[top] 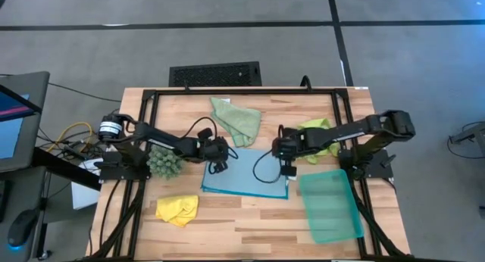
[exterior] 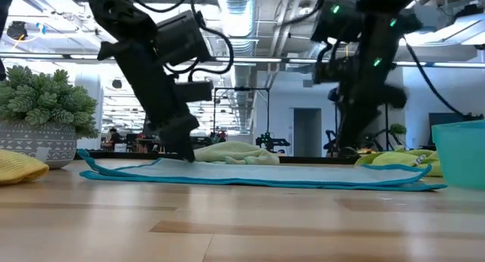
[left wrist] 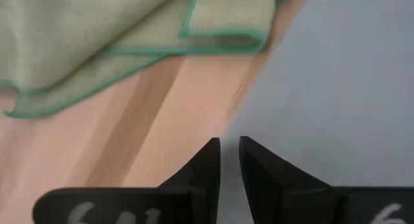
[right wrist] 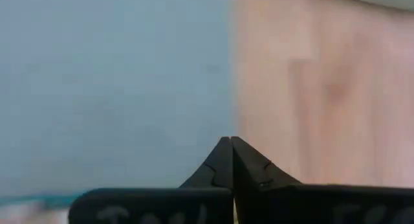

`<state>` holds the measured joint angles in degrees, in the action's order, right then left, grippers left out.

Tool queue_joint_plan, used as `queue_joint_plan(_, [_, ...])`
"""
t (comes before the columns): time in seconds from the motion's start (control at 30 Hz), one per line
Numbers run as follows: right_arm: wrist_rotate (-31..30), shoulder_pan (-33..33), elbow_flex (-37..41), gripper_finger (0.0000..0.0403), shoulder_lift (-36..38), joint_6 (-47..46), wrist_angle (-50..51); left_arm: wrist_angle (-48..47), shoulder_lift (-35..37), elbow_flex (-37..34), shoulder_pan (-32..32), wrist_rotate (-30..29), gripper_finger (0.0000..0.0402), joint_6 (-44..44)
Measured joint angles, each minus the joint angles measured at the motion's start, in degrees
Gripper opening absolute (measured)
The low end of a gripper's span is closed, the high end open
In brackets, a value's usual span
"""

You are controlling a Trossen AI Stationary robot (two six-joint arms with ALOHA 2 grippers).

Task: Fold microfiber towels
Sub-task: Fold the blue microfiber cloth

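**Pinching at the far edge of the light blue towel**

Pressing down at the blue cloth's far edge, near its left corner, the left gripper point(top: 217, 166) had its two dark fingers point(left wrist: 206, 160) drawn near each other with only a narrow slit between them. The tips sat right where cloth met wood; whether they had the hem pinched could not be told. Partial white marks showed on the finger base in the left wrist view, unreadable.

The right gripper point(top: 288, 171) was moving above the far edge of the same cloth, near its right corner. Its fingers point(right wrist: 223, 160) were fully together, tip to tip, above the line between cloth and bare wood. Whether fabric was caught between them could not be told. Faint white lettering on its base was also illegible.

The light blue towel point(top: 244, 173) lay spread flat at the middle of the wooden table point(top: 250, 224), teal-edged, between the two grippers.

The pale sage green towel point(top: 236, 118) lay rumpled at the far side, just beyond the blue one. The lime green towel point(top: 322, 138) lay bunched under the right arm. The yellow towel point(top: 177, 210) lay crumpled near the front left.

The dark-green spiky plant point(top: 164, 161) sat just left of the left gripper. The teal tray point(top: 330, 205) lay at front right, just beside the blue cloth's corner.

No brand names legible anywhere.
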<state>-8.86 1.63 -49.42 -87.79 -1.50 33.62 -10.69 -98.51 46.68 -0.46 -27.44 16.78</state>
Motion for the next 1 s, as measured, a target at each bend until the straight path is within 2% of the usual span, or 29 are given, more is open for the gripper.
queue_joint_plan(0.07, [5.67,0.78,-0.08,0.0013,-0.42,0.01,-1.88,-1.25,-0.66,0.04,0.6,1.75,0.0051,0.17])
queue_joint_plan(0.13, [8.85,1.09,0.31,0.0013,-2.03,-0.28,-1.98,-3.15,-0.74,0.03,0.65,1.26,0.0051,1.54])
queue_joint_plan(0.27, [9.62,0.84,1.8,0.0014,-7.33,1.0,-5.44,-7.21,-0.75,0.16,-2.1,0.1,0.0051,6.51])
queue_joint_plan(0.4, [8.9,-0.71,1.21,0.0016,-9.88,2.46,-6.19,-13.71,-0.71,0.75,-7.88,-1.37,0.0051,14.76])
queue_joint_plan(0.47, [6.01,-1.82,0.4,0.0016,-10.12,2.88,-6.03,-16.68,-0.73,1.45,-11.03,-1.32,0.0051,19.65])
queue_joint_plan(0.6, [-9.66,-3.57,-1.11,0.0011,-7.41,2.13,-4.44,-20.66,-1.09,4.58,-17.64,-0.72,0.0051,26.69])
queue_joint_plan(0.63, [-12.94,-3.6,-1.89,0.001,-6.17,1.66,-5.55,-21.08,-1.12,5.51,-19.09,-2.39,0.0051,27.28])
queue_joint_plan(0.7, [-14.99,-3.16,-2.53,0.0011,-3.44,1.62,-6.31,-20.15,-1.09,7.47,-21.27,-6.69,0.0051,26.8])
queue_joint_plan(0.83, [-8.43,0.08,-2.37,0.0018,-1.33,0.11,-8.33,-18.94,-1.08,8.97,-22.51,-13.86,0.0051,24.46])
queue_joint_plan(0.9, [-3.81,2.5,-2.43,0.0018,-1.35,-2.26,-10.63,-17.89,-1.06,9.05,-21.47,-13.15,0.0051,23.12])
queue_joint_plan(1.0, [2.55,6.36,-2.44,0.0013,-4.57,-4.58,-15.09,-18.15,-1.06,8.65,-18.57,-8.77,0.0048,21.16])
